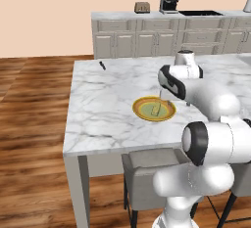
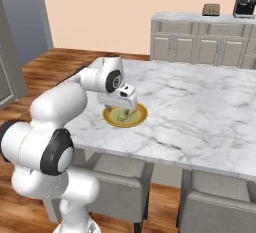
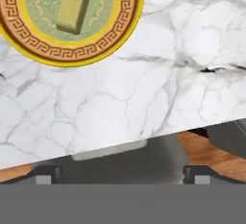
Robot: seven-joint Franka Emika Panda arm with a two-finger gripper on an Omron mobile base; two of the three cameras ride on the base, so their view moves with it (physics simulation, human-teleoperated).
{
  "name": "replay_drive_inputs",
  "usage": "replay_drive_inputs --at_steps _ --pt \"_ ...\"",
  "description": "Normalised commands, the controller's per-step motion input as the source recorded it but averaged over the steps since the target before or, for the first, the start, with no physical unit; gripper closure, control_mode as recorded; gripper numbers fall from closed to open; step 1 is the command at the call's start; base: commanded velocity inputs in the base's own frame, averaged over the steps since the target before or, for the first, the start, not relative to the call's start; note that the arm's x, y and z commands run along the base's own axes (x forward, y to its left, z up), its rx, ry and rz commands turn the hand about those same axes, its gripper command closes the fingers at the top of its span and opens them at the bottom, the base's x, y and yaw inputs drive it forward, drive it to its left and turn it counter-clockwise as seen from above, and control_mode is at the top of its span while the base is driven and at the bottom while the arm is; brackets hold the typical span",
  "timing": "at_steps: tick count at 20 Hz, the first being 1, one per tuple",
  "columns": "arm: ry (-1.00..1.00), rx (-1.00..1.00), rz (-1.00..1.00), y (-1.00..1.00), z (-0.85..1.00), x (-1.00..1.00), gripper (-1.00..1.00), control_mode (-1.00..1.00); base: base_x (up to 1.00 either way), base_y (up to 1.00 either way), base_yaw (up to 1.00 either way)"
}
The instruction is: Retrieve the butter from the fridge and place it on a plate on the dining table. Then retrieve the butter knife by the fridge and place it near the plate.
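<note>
The pale-yellow butter (image 3: 74, 2) lies on the plate (image 3: 29, 33), a round plate with an orange patterned rim and a greenish centre. The plate (image 1: 142, 110) stands on the white marble dining table (image 1: 103, 114), not far from its near edge. My gripper (image 2: 123, 111) hangs open well above the table, on the near side of the plate (image 2: 137, 118), with nothing between its fingers. In the hand view the gripper (image 3: 122, 177) has the butter off to the upper left and the table edge below. The small dark butter knife (image 1: 102, 65) lies at the table's far left corner. The grey fridge (image 2: 20, 32) stands at the left.
Grey chairs (image 1: 147, 166) (image 2: 220, 192) are tucked under the table's near edge. Against the back wall runs a beige cabinet counter (image 1: 147, 36) with a toaster (image 1: 142, 7) and a coffee machine (image 1: 169, 3). Wooden floor (image 1: 34, 104) lies left of the table.
</note>
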Motion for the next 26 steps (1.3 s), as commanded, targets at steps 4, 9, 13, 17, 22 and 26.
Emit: replay_drive_inputs --at_steps 4,9,13,17,22,26 --pt "0.2 -0.02 0.18 0.36 0.27 -0.72 -1.0 -1.0 0.0 0.0 0.0" --pt "0.07 0.01 0.03 0.42 -0.05 -0.57 -1.0 -1.0 0.0 0.0 0.0" --pt "0.01 0.09 0.02 0.12 -0.12 -0.71 -1.0 -1.0 0.0 0.0 0.0" --pt "0.0 0.01 0.06 0.29 -0.2 -0.46 -1.0 -1.0 0.0 0.0 0.0" --pt "0.0 0.0 0.03 0.26 -0.18 -0.24 -1.0 -1.0 0.0 0.0 0.0" --pt "0.0 0.0 0.02 0.2 -0.1 -0.33 -1.0 -1.0 0.0 0.0 0.0"
